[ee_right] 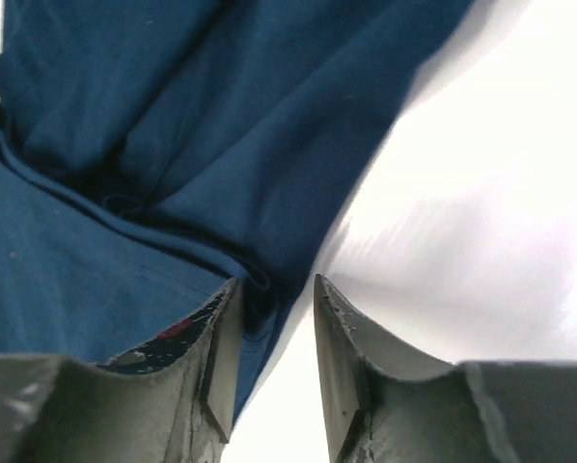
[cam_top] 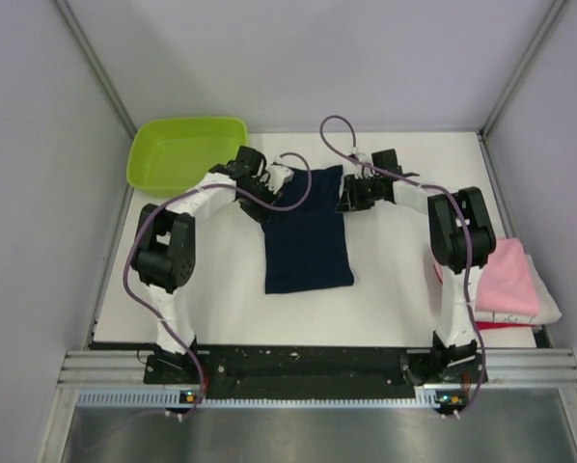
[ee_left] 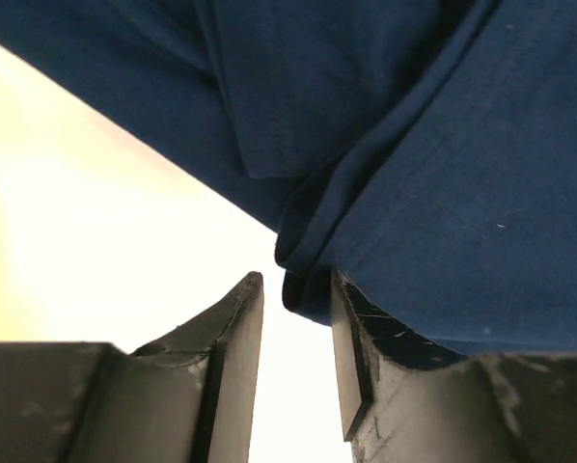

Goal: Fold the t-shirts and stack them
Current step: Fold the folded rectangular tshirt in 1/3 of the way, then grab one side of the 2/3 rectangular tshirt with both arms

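- Nearest, beside the right arm's base at the right edge of the table (cam_top: 395,289): one stack of three folded shirts, pink shirt (cam_top: 512,278) on top, white shirt (cam_top: 551,311) beneath it, red shirt (cam_top: 506,326) lowest and showing only as a sliver.
- Mid-table, between the two arms: one navy t-shirt (cam_top: 308,246), flat in a long rectangle, long axis running near to far, near hem free of both arms.
- About a third of the way down from its far end: left gripper (cam_top: 279,178) on the left long edge, right gripper (cam_top: 351,193) on the right long edge, each about equally close to its own edge.
- Left gripper: fingers a narrow gap apart, rolled navy edge sitting in the mouth of the gap, not visibly pinched.
- Right gripper: likewise narrowly parted, cloth edge against one finger, bare table showing through the gap.
- Judged next: both grippers let go, then move to the near hem to grip there.
- Farthest, far left: one green tub (cam_top: 142,154), apart from the shirt.
- Count: four shirts, two grippers, one tub.
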